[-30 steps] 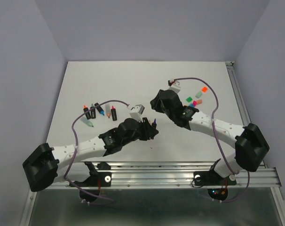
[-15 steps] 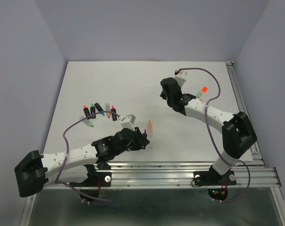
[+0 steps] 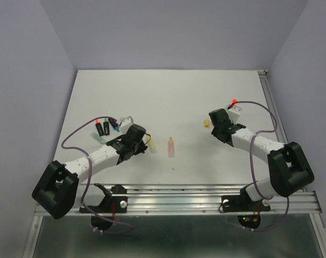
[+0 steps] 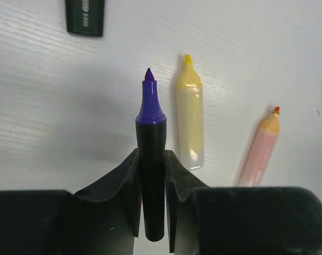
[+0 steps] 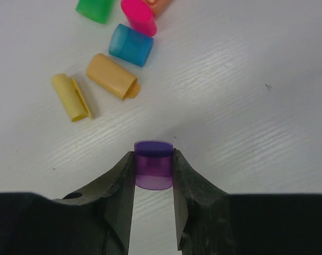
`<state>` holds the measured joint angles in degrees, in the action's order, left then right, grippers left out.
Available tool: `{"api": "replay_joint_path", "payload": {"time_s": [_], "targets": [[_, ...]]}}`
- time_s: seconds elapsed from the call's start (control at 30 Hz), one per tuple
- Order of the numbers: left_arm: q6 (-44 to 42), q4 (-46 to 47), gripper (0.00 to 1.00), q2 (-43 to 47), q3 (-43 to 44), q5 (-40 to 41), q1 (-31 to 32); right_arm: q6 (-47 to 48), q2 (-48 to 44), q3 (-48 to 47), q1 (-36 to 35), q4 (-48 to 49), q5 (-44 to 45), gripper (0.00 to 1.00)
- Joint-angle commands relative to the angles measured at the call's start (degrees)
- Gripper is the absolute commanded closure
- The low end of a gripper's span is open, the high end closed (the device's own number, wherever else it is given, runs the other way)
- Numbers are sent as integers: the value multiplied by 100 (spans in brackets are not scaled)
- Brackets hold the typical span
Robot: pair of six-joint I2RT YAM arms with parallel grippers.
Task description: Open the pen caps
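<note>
Left claw (image 4: 152, 159) was clamped on the uncapped purple pen (image 4: 149, 106). Right claw (image 5: 153, 159) was clamped on the purple cap (image 5: 153, 151), low over the worktop (image 5: 256, 106) near the loose caps (image 5: 111, 76), evidently to set it among them.

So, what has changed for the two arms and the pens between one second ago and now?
The two grippers have drawn apart from the middle. The left gripper, shut on the purple pen, swung left toward the uncapped pens. The right gripper, shut on the purple cap, went right to the loose caps. Neither let go. The uncapped pens lie as before.
</note>
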<state>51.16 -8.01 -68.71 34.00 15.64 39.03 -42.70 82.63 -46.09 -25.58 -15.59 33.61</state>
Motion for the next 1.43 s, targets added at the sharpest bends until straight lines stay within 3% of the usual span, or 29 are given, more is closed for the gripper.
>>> {"api": "replay_joint_path", "payload": {"time_s": [0.0, 0.1, 0.23, 0.3, 0.33, 0.43, 0.47, 0.53, 0.6, 0.7, 0.97, 1.4], "targets": [[-264, -210, 90, -292, 221, 220, -324, -2, -89, 223, 264, 56, -47, 95], [-273, -157, 83, -520, 256, 185, -430, 42, 77, 240, 405, 74, -65, 89], [-404, -96, 50, -626, 326, -7, -475, 104, 280, 144, 458, 83, -135, 71], [-440, -95, 40, -609, 344, -8, -466, 113, 289, 135, 458, 92, -179, 65], [-440, -104, 30, -591, 362, 1, -466, 121, 289, 135, 466, 74, -205, 62], [-492, -191, 19, -477, 414, -43, -466, 69, 219, 82, 467, -109, -214, 36], [-510, -279, 19, -355, 458, -43, -466, 42, 88, 47, 467, -224, -231, 13], [-519, -367, 17, -170, 494, -17, -475, 60, -88, -5, 467, -381, -284, 0], [-537, -473, 8, 267, 537, 53, -475, 25, -456, -102, 466, -671, -241, 0], [-432, -779, 2, 1224, 704, 447, -466, 42, -1123, -155, 467, -988, -188, 0], [-36, -1659, 1, 2703, 1074, 1352, -466, 139, -2470, -173, 467, -1473, -241, 0], [272, -2372, 1, 3083, 1188, 1925, -466, 6, -3271, 91, 467, -1341, 524, 0]]}}
